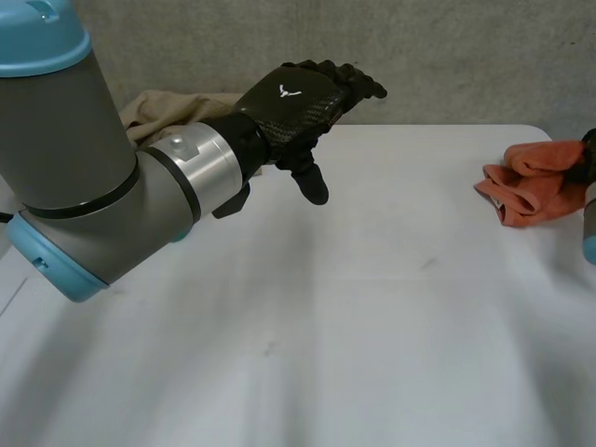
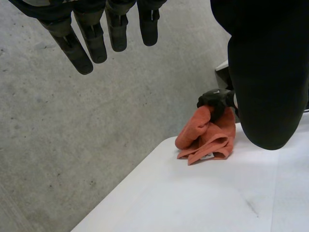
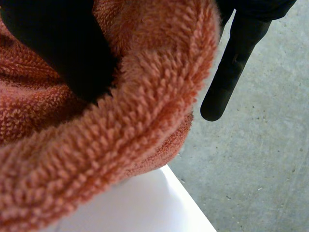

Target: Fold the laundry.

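An orange towel (image 1: 529, 184) lies bunched at the table's far right edge. My right hand (image 1: 589, 155) is at its upper fold and, in the left wrist view, my right hand (image 2: 217, 99) pinches the top of the orange towel (image 2: 207, 139). In its own wrist view the orange towel (image 3: 120, 140) is pressed between the right hand's thumb (image 3: 63, 53) and fingers, with one finger (image 3: 235, 63) straight beside it. My left hand (image 1: 300, 101) hovers over the table's far left with straight fingers (image 2: 91, 41), holding nothing.
A beige cloth (image 1: 166, 108) is heaped at the table's back edge behind my left forearm. The white table (image 1: 354, 317) stretches between the two hands. A grey concrete wall (image 2: 72, 145) lies beyond the table's far edge.
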